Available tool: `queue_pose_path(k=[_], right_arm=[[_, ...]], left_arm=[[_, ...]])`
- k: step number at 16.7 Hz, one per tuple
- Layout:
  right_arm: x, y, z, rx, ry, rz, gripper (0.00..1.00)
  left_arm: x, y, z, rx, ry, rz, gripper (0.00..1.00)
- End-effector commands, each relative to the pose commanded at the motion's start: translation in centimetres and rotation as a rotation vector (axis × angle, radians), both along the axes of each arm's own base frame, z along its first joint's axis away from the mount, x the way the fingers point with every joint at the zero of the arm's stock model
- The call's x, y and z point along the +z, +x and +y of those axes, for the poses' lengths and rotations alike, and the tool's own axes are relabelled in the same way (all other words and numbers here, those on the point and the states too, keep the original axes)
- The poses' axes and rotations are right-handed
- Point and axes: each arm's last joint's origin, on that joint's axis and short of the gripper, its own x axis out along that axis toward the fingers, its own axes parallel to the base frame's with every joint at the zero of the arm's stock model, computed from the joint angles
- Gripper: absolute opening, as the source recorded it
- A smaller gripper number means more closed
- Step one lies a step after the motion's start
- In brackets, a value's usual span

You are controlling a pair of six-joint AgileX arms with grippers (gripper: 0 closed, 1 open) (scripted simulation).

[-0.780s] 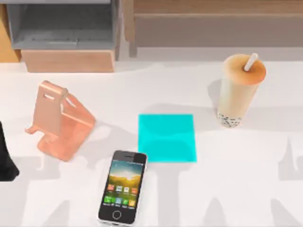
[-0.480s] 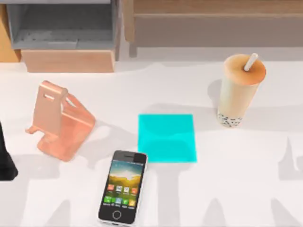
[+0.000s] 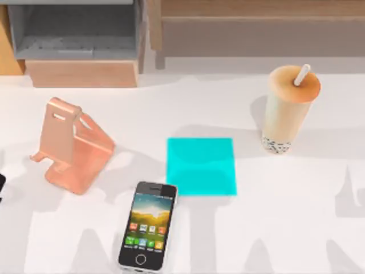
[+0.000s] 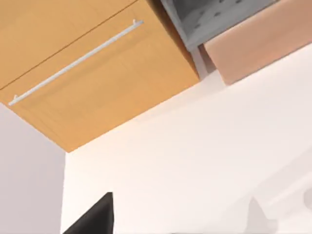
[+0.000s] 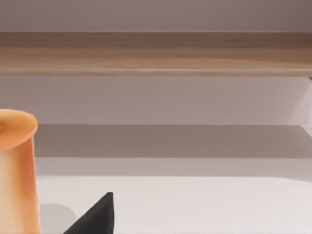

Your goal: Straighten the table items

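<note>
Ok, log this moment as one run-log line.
left arm: top view's left edge | phone: flat, in front of pink stand | cup: upright, right rear | cyan pad: centre, bare

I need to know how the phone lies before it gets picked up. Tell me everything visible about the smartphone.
The silver-edged smartphone lies flat, screen up, on the white table near the top view's lower edge. Its lit screen shows colourful app icons; a round button sits at its near end. Slightly tilted, its far corner reaches the flat cyan square pad. No gripper touches it.
</note>
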Motion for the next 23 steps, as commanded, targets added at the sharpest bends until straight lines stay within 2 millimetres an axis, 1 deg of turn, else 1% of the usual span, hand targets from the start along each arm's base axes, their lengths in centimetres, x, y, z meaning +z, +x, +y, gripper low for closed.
queue_pose_path(k=[2,5,7,9,12,16,18,20,23], right_arm=[[0.0,0.0,0.0,0.000,0.000,0.000,1.00],[0.0,0.0,0.0,0.000,0.000,0.000,1.00],[0.0,0.0,0.0,0.000,0.000,0.000,1.00],[0.0,0.0,0.0,0.000,0.000,0.000,1.00],[0.0,0.0,0.0,0.000,0.000,0.000,1.00],[0.0,0.0,0.0,0.000,0.000,0.000,1.00],[0.0,0.0,0.0,0.000,0.000,0.000,1.00],[0.0,0.0,0.0,0.000,0.000,0.000,1.00],[0.0,0.0,0.0,0.000,0.000,0.000,1.00]], left_arm=[[1.6,1.7,0.5,-0.055,0.159,0.134,1.00],[3.5,5.0,1.6,-0.187,0.389,0.349,1.00],[4.3,7.7,2.6,-0.308,0.525,0.492,1.00],[4.5,10.6,3.7,-0.453,0.642,0.625,1.00],[3.9,14.7,5.8,-0.700,0.772,0.790,1.00],[1.7,19.3,8.5,-1.037,0.864,0.926,1.00],[0.3,21.0,9.7,-1.182,0.882,0.958,1.00],[-0.8,22.2,10.7,-1.299,0.889,0.974,1.00],[-1.9,23.1,11.5,-1.399,0.891,0.980,1.00]])
